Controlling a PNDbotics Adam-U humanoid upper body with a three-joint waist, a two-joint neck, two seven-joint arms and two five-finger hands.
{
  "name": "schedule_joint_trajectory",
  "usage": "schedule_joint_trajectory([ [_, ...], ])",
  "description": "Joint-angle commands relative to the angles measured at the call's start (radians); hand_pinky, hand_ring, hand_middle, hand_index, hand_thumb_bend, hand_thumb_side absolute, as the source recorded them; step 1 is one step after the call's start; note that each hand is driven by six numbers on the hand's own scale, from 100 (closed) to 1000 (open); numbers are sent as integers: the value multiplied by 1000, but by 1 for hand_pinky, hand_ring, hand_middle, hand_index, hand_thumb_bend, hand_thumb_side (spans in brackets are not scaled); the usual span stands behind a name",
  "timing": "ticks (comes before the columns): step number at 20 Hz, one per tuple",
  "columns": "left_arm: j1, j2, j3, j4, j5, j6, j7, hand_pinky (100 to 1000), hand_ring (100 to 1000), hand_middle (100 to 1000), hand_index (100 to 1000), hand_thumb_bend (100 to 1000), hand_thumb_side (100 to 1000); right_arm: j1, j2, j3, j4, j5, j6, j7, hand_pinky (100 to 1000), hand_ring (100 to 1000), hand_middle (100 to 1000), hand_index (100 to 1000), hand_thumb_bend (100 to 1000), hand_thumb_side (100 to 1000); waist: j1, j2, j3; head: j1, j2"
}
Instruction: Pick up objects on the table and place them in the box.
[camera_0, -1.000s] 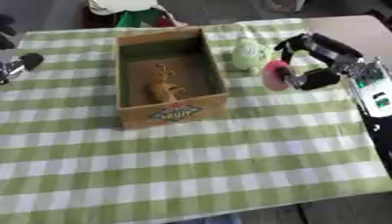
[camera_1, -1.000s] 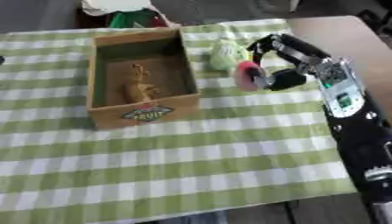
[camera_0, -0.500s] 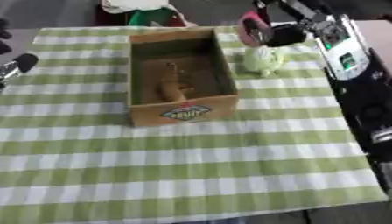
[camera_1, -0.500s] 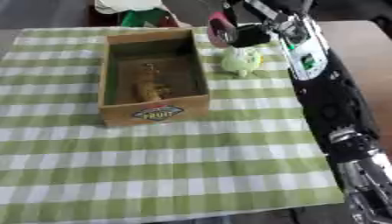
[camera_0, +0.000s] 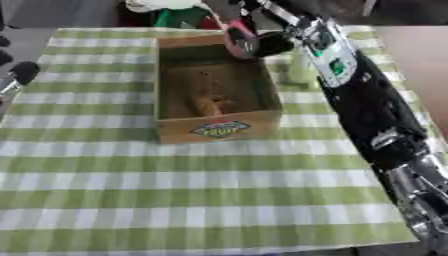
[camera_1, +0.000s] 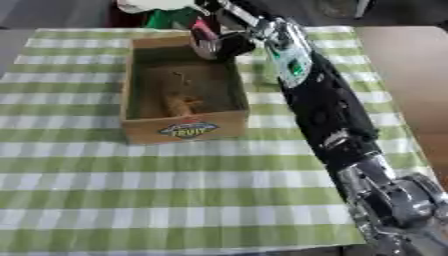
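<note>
Green checked cloth covers the desk (camera_0: 219, 185), with the wooden box (camera_0: 219, 127) standing open. Over its far right corner the right hand (camera_0: 262, 42) curls around a pink round thing (camera_0: 236, 39). It looks light and smooth, best held across its rim. The left hand (camera_0: 22, 72) shows at the left edge; its fingers cannot be told.

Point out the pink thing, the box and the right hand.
pink thing (camera_0: 236, 39): left eye view, its pink face.
box (camera_0: 219, 129): left eye view, front wall by the label.
right hand (camera_1: 234, 44): right eye view, its dark fingers.
</note>
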Motion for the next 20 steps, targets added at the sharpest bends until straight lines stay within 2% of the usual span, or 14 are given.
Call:
schedule_joint_trajectory([
  [1, -18, 7, -1, -26, 5, 2, -8, 645, 572, 592, 763, 629, 368, -28, 20, 4, 25, 64, -19, 8, 782, 875, 572, 425, 100, 214, 6, -14, 2, -6, -13],
  [2, -17, 5, -1, -27, 6, 2, -9, 645, 572, 592, 763, 629, 368, -27, 24, 7, 31, 83, -26, 14, 787, 882, 589, 480, 100, 220, 6, -13, 3, -6, -13],
  [3, -17, 3, -1, -27, 7, 3, -10, 645, 572, 592, 764, 629, 368, -26, 27, 9, 38, 101, -34, 24, 788, 885, 594, 493, 100, 221, 7, -13, 3, -6, -13],
  [7, -16, 1, 0, -28, 7, 4, -11, 645, 572, 592, 764, 629, 368, -24, 35, -2, 48, 149, -54, 28, 788, 885, 594, 493, 100, 221, 7, -13, 2, -6, -13],
  [12, -16, 1, 0, -28, 7, 4, -11, 645, 572, 592, 764, 629, 368, -24, 37, -5, 54, 165, -61, 18, 788, 885, 594, 493, 100, 221, 7, -13, 2, -6, -13],
  [13, -16, 1, 0, -28, 8, 4, -12, 655, 575, 596, 767, 631, 372, -24, 36, -4, 56, 166, -62, 18, 847, 966, 817, 910, 100, 325, 7, -13, 2, -7, -13],
  [15, -7, -2, -2, -25, 6, 6, -20, 656, 575, 596, 767, 631, 372, -26, 12, 24, 72, 185, -78, 34, 851, 969, 824, 911, 100, 345, 4, -16, -4, -3, -12],
  [16, -5, -3, -1, -24, 5, 6, -22, 656, 575, 596, 767, 631, 372, -27, 5, 34, 73, 200, -86, 49, 852, 970, 825, 911, 100, 390, 4, -17, -6, -2, -11],
  [17, -3, -4, 0, -23, 4, 6, -24, 657, 575, 596, 767, 630, 372, -27, 3, 33, 69, 214, -92, 65, 860, 974, 827, 905, 100, 545, 4, -17, -8, -1, -11],
  [20, -1, -5, 2, -23, 4, 6, -25, 657, 575, 596, 767, 630, 372, -26, 2, 14, 50, 210, -96, 121, 861, 974, 827, 904, 100, 568, 4, -18, -11, 0, -11],
])
